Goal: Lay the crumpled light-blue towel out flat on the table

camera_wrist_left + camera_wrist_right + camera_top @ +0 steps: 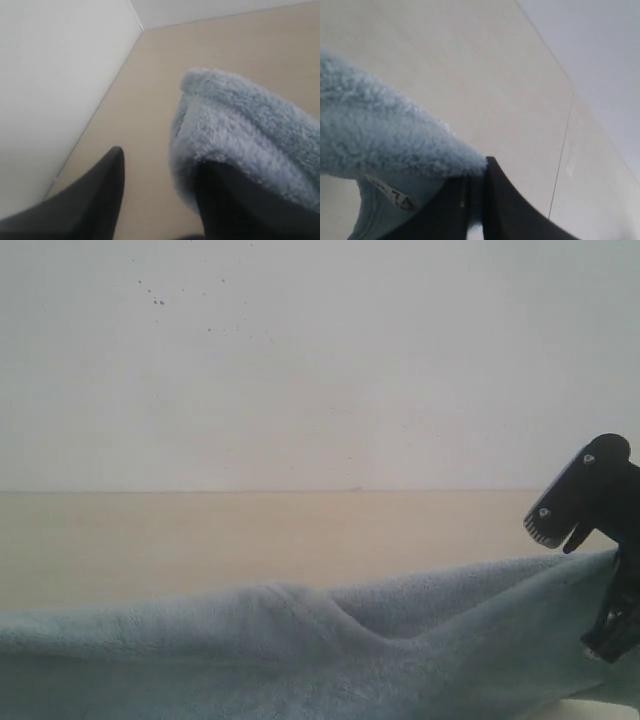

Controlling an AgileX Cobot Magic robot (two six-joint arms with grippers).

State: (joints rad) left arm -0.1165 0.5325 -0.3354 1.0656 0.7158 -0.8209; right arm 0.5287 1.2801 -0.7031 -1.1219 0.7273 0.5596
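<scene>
The towel, pale blue and fluffy, is held over the table. Its long axis runs left to right and rises rightward. The right jaws pinch its edge by the label. The left jaws stand apart, with the towel draped over one.

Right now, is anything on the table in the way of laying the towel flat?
Nothing visible does. The table shows bare beyond the towel in every view. The right gripper pinches one towel edge; anything beneath the cloth is hidden.

The towel is fluffy cloth, the table smooth.
</scene>
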